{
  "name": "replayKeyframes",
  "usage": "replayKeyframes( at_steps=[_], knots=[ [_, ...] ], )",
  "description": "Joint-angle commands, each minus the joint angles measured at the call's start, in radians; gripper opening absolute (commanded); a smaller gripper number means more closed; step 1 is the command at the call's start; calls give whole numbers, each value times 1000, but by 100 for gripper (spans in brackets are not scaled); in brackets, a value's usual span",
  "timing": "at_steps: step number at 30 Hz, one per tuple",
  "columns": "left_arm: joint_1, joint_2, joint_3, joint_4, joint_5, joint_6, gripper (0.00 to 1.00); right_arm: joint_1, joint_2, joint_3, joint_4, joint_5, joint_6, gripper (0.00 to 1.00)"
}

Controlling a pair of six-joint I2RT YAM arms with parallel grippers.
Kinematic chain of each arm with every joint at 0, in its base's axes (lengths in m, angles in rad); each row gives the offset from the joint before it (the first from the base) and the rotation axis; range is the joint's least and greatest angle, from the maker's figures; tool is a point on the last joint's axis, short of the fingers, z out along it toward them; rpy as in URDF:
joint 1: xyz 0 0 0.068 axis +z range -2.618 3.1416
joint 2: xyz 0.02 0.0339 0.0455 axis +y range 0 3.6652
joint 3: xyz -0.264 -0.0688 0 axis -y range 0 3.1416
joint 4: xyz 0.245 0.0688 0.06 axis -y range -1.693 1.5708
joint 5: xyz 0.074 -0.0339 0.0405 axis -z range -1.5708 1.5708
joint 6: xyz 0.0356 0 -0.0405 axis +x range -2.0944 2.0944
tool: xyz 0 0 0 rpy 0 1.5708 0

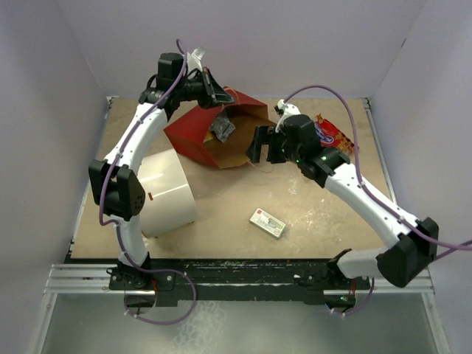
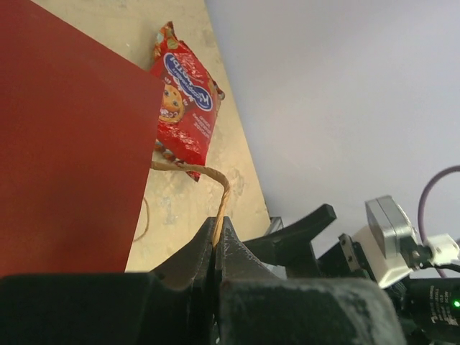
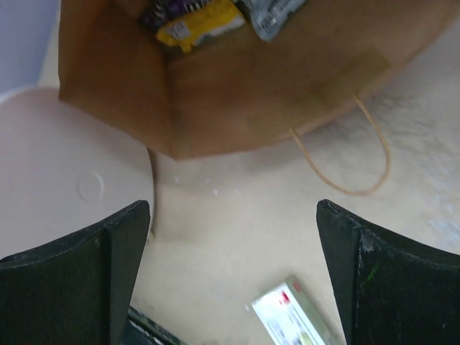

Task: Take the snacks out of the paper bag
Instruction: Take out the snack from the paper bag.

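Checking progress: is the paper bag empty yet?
Not empty. A yellow packet and a silvery packet lie inside the paper bag; the cookie bag is already out.

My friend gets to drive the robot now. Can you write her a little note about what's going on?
Left gripper: shut on the bag handle, pulling the paper bag open.
Right gripper: open, empty, facing the bag's mouth.
Done: red cookie bag lies outside, far right.
Left: yellow pack, silver packet and other bits are inside the bag.
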Motion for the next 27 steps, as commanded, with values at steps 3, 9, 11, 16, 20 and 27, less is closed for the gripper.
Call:
replayKeyframes(
  at_steps=[3,9,11,16,20,27],
  knots=[
    [9,-95,23,-24,-33,51,0,3,77,-133,594,-26,102,92],
    [9,-109,1,-64,-14,53,0,4,137,-389,1193,-173,-426,75],
    [9,-125,-18,-72,-17,63,0,3,211,-359,1180,-228,-584,77],
    [11,-126,-7,-120,-17,92,0,2,350,-277,1163,-269,-810,80],
    [11,-137,-25,-115,-25,72,0,4,454,-182,1147,-208,-865,81],
    [13,-139,-25,-118,-27,35,0,7,630,-29,1120,-170,-918,82]
  ],
)
